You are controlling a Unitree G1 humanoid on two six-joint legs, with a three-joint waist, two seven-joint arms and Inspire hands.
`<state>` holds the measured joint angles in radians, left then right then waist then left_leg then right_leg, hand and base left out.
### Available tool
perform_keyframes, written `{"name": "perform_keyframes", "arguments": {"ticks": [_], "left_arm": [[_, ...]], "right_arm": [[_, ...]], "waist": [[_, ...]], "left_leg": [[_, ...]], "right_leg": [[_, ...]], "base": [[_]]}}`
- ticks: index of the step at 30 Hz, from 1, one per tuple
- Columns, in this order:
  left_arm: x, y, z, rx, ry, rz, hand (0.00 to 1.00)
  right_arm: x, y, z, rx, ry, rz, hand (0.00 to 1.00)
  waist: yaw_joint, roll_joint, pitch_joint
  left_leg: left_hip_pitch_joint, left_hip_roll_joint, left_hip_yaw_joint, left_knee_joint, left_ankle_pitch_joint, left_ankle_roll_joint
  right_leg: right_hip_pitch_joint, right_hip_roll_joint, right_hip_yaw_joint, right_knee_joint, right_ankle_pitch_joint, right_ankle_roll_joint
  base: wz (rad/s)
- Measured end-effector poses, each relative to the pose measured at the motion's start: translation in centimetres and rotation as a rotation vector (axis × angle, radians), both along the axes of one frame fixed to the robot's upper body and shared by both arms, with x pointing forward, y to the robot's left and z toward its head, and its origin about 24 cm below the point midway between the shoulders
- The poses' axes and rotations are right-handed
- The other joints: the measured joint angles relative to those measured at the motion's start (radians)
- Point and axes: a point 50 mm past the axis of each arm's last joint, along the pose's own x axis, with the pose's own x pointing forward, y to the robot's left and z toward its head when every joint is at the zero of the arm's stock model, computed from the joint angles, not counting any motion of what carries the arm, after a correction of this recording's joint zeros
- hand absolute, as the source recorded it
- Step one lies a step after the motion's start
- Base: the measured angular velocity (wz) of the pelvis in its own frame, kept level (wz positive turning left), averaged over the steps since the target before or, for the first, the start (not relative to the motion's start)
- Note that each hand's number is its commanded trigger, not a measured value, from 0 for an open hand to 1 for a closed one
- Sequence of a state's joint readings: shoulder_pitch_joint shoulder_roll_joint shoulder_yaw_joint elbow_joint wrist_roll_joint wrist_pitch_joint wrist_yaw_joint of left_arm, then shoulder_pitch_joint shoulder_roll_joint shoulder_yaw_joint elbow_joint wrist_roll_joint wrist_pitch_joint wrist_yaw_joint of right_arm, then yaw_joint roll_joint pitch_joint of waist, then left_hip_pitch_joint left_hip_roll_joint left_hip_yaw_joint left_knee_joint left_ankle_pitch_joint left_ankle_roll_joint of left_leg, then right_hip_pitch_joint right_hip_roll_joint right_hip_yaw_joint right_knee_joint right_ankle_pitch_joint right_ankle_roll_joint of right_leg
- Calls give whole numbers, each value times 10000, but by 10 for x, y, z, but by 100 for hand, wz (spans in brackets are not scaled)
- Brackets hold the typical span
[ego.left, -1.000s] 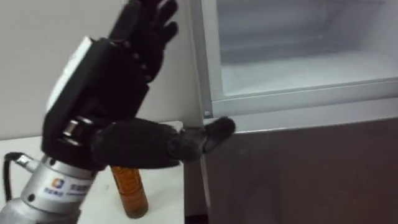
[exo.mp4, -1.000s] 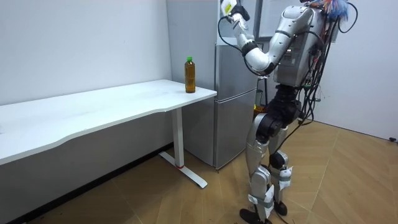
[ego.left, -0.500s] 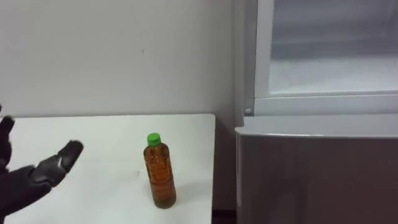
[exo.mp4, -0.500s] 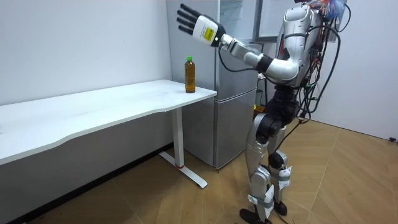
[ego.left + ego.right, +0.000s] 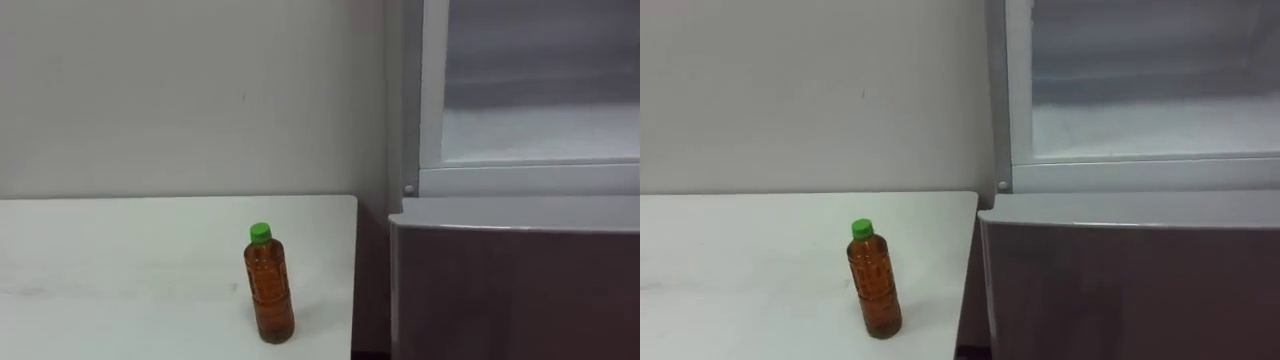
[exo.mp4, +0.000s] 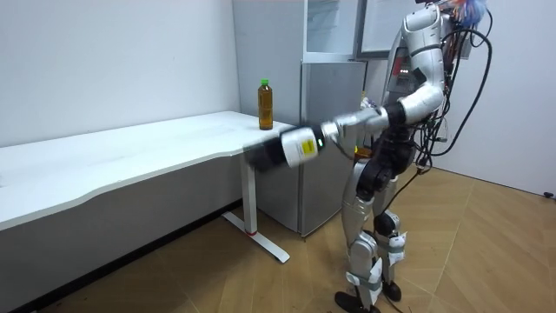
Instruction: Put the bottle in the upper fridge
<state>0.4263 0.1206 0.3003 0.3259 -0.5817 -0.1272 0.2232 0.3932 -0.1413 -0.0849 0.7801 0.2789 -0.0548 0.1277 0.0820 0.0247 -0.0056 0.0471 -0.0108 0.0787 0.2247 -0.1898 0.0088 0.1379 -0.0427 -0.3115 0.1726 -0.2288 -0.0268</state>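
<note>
An amber bottle (image 5: 268,285) with a green cap stands upright on the white table (image 5: 120,270), close to the table's right edge beside the fridge. The same bottle (image 5: 873,280) shows in the right eye view and, in the room view, the bottle (image 6: 265,104) stands at the table's far corner. The fridge's upper compartment (image 5: 540,110) is open, with a pale bare inside. My left hand (image 6: 261,155) is stretched out low in front of the table's end, just above tabletop height and well apart from the bottle. I stand upright facing the fridge (image 6: 330,130).
The fridge's lower door (image 5: 510,280) is shut, and its top edge runs just under the open compartment. A narrow gap separates the table's edge from the fridge. A plain wall (image 5: 180,90) lies behind the table. Wooden floor (image 6: 261,278) spreads around me.
My left arm has swung down from head height beside the fridge to just above table level and has left the eye view. The bottle has not moved; the eye view shifted slightly.
</note>
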Motion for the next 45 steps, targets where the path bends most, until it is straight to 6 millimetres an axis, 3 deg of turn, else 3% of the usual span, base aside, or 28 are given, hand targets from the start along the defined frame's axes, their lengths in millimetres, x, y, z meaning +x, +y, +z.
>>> {"name": "perform_keyframes", "arguments": {"ticks": [3,4,6,11,21,29,45], "left_arm": [[-24,-10,-27,-368,1674,-470,0],[-36,-14,-38,-644,2328,-630,0],[-61,-25,-58,-1215,3681,-1001,0],[-81,-41,-70,-1390,5037,-2575,0],[-68,-58,-83,-247,6865,-6414,0],[-48,-56,-84,-544,6648,-7097,0],[-58,-54,-87,-483,7298,-7005,0]], "right_arm": [[-4,-2,1,173,3,18,0],[-6,-3,1,223,13,28,0],[-8,-2,1,280,58,28,0],[-9,2,-3,559,205,202,0],[11,12,-10,1004,277,1220,0],[18,17,-14,1372,422,1499,0],[18,17,-15,1443,693,1861,0]], "waist": [[21,-43,-25],[29,-101,8],[-85,-33,-15],[-289,-12,-2],[-789,-157,2],[-875,-295,75],[-805,-295,59]], "left_leg": [[-24,79,36,107,-136,67],[-4,80,58,27,-172,87],[4,55,78,-15,-191,123],[-24,15,166,-15,-211,158],[-13,-13,318,-168,-193,182],[-17,-41,306,-190,-194,183],[-26,-39,252,-193,-197,186]], "right_leg": [[33,14,7,3,-12,27],[32,12,76,12,-15,49],[6,-15,108,-7,15,98],[-10,-60,93,-30,48,139],[-144,-73,272,-13,58,183],[-105,-108,195,-60,45,211],[-145,-101,219,-42,36,218]], "base": [[-2],[-14],[-11],[0],[-5],[1],[0]]}}
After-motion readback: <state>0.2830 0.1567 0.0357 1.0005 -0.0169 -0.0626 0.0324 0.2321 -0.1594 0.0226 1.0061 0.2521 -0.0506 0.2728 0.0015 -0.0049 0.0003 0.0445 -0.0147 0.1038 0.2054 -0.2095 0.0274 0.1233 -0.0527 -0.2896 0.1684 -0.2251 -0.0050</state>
